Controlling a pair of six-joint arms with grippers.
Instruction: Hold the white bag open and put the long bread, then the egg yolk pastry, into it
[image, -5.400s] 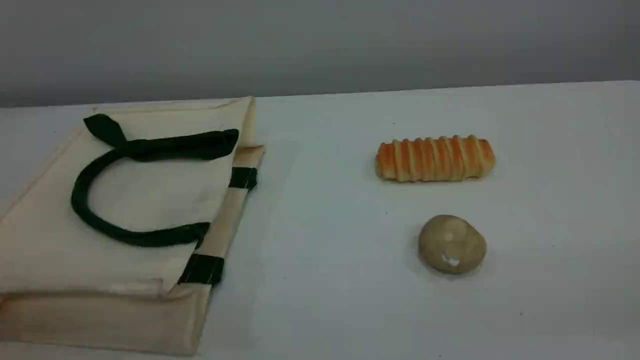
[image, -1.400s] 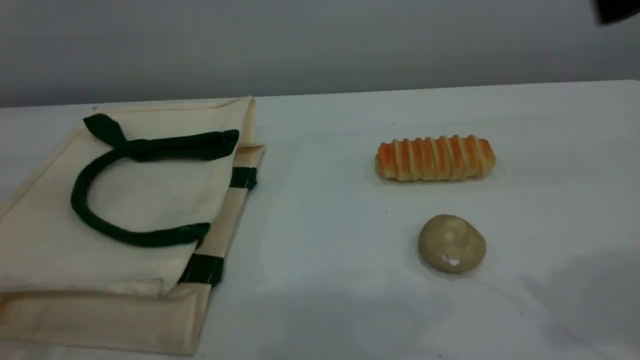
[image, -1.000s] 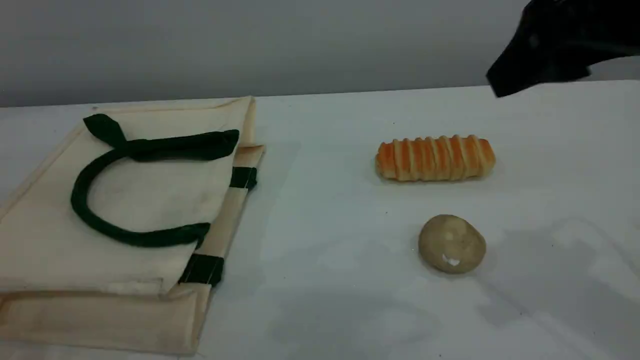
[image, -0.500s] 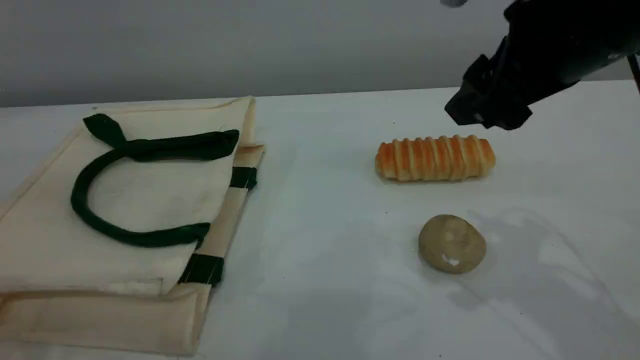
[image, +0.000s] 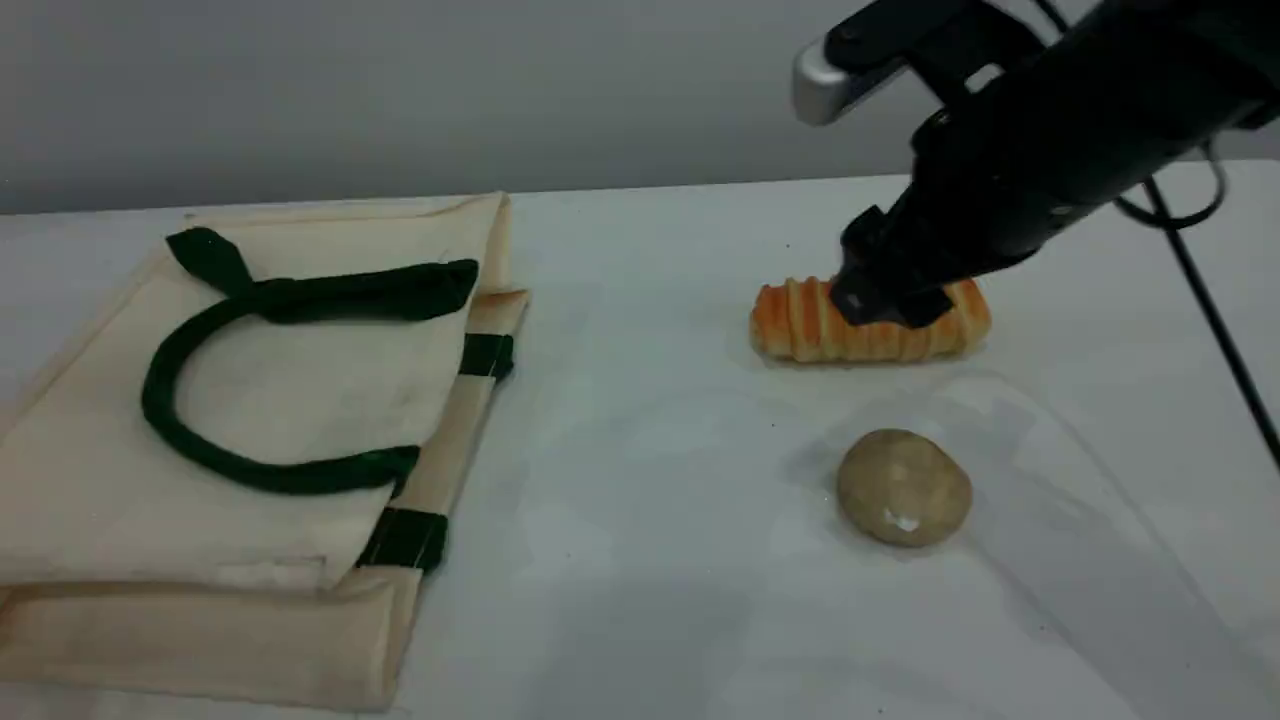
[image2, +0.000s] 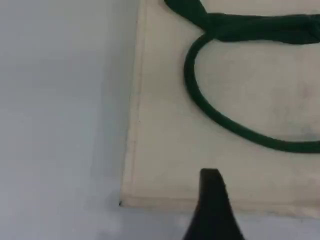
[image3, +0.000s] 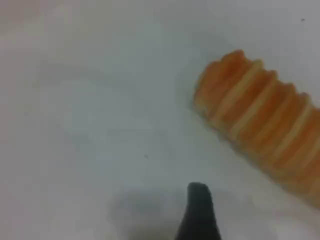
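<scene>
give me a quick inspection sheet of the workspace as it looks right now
surface: white table, bare between items
white bag: lying flat, shut, green handle on top
long bread: on table, not in bag
egg yolk pastry: on table, nearer the camera than the bread
clutter: nothing seen
left gripper: open, over bag's corner
right gripper: open, by the bread, holding nothing
cables: black cable beside right arm
surroundings: plain grey wall

White bag (image: 110, 480) flat on tabletop (image: 650, 480), left. Right pincer (image: 885, 300) low over long bread (image: 800, 325). Egg yolk pastry (image: 904, 488) nearer camera, apart.
</scene>
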